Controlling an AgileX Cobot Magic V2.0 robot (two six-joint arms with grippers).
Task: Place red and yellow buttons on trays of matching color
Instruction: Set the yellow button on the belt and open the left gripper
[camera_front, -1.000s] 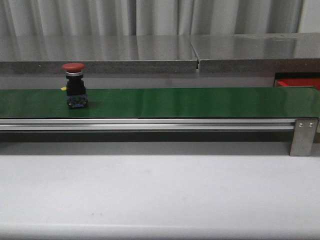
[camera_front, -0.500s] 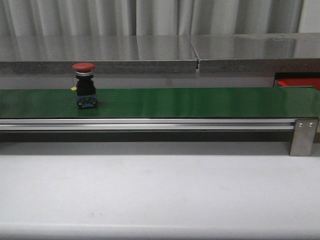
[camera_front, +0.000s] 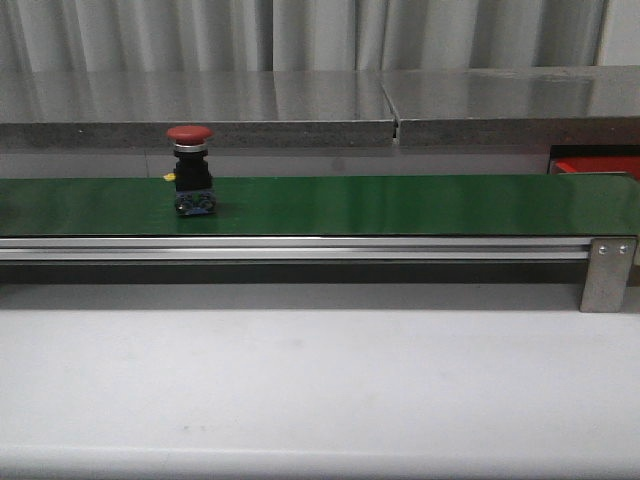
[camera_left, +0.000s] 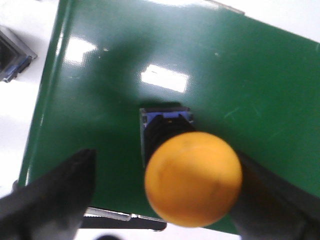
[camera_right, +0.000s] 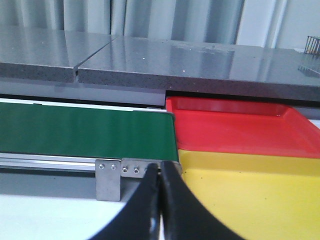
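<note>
Front view: red button (camera_front: 189, 133) upright on black base, standing on green belt (camera_front: 400, 205) toward its left part. Corner of red tray (camera_front: 597, 166) visible behind belt's right end. White bench (camera_front: 320, 380) in front, bare of arms.

Left wrist view: yellow button (camera_left: 193, 178) upright on belt (camera_left: 150, 60), between two dark fingers (camera_left: 55, 195) of left hand (camera_left: 165, 200). Hand released, fingers apart, not touching button.

Right wrist view: right hand (camera_right: 160, 192) clenched, fingertips together, grasping nothing. Red tray (camera_right: 235, 125) just beside belt's (camera_right: 85, 130) end, touching yellow tray (camera_right: 250, 195).
</note>
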